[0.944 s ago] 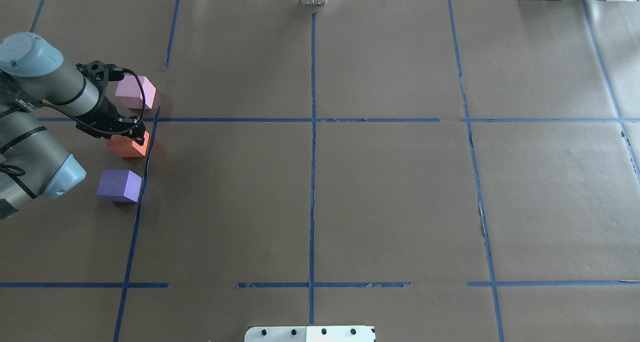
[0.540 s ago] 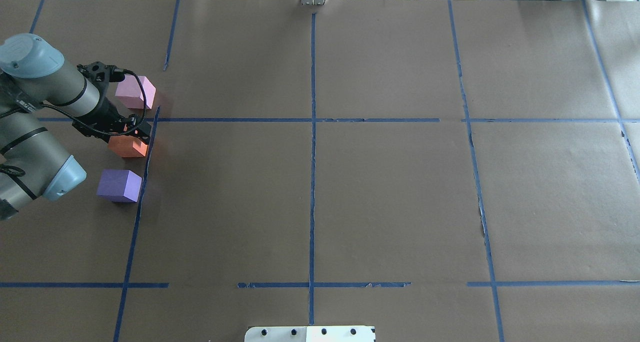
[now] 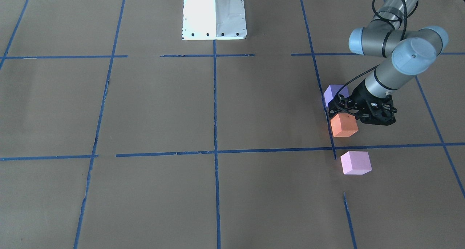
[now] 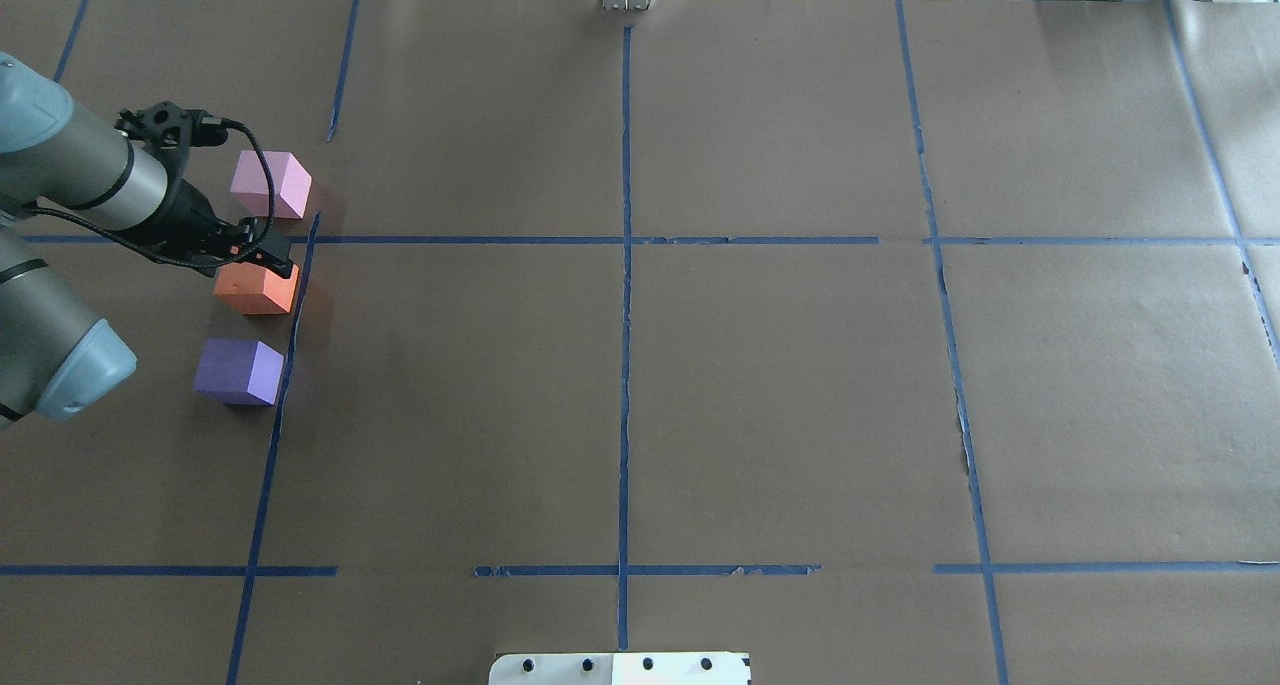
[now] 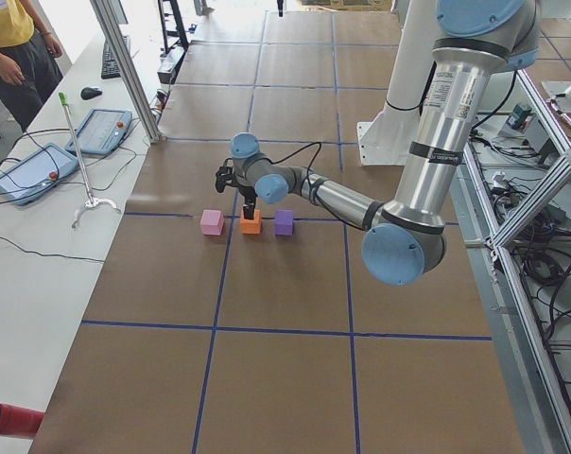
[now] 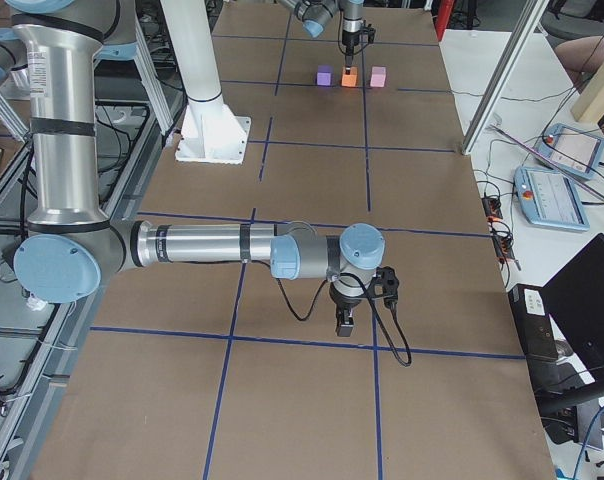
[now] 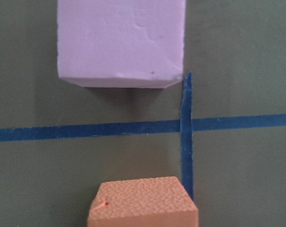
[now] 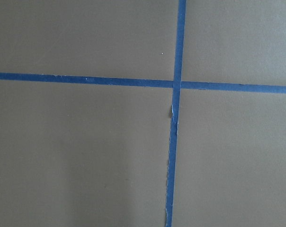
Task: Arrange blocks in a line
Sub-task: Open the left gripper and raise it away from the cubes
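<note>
Three blocks stand in a row beside a blue tape line at the table's left. The pale pink block (image 4: 270, 185) (image 3: 356, 163) is farthest, the orange block (image 4: 257, 290) (image 3: 344, 125) in the middle, the violet-blue block (image 4: 238, 372) (image 3: 335, 93) nearest the robot. My left gripper (image 4: 268, 253) (image 3: 339, 112) hovers just over the orange block's far edge, open, holding nothing. The left wrist view shows the orange block (image 7: 143, 203) below and the pink block (image 7: 120, 42) above. My right gripper (image 6: 344, 322) hangs over bare paper far off, holding nothing; I cannot tell whether it is open or closed.
Brown paper with a blue tape grid (image 4: 625, 265) covers the table. The white robot base (image 3: 214, 12) sits at the near middle edge. A side table with tablets (image 5: 25, 175) and a standing person (image 5: 11, 47) lie beyond the far edge.
My left gripper has let go of the orange block and drawn up and back toward the robot's left. The orange block stays in place on the table.
</note>
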Controlling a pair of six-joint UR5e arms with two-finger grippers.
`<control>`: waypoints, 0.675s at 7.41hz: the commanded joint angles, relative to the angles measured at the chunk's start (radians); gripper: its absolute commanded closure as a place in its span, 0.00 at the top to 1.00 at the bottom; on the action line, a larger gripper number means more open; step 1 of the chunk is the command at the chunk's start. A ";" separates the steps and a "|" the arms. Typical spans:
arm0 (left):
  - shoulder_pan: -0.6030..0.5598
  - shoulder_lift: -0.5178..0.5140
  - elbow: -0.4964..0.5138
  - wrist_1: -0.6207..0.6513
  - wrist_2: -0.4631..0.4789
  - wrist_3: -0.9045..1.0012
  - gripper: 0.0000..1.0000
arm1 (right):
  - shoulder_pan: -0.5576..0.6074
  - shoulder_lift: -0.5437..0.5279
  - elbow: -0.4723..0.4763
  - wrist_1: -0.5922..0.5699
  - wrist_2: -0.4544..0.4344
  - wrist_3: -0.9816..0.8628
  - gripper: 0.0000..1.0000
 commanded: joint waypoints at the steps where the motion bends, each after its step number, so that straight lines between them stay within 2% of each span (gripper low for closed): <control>1: -0.074 0.041 -0.109 0.038 0.006 -0.003 1.00 | 0.000 0.000 0.000 0.001 0.000 0.000 1.00; 4: -0.117 0.039 -0.132 0.086 0.009 0.048 1.00 | 0.000 0.000 0.000 0.001 0.000 0.000 1.00; 5: -0.192 0.046 -0.117 0.090 -0.006 0.171 1.00 | 0.000 0.000 0.000 0.001 0.000 0.000 1.00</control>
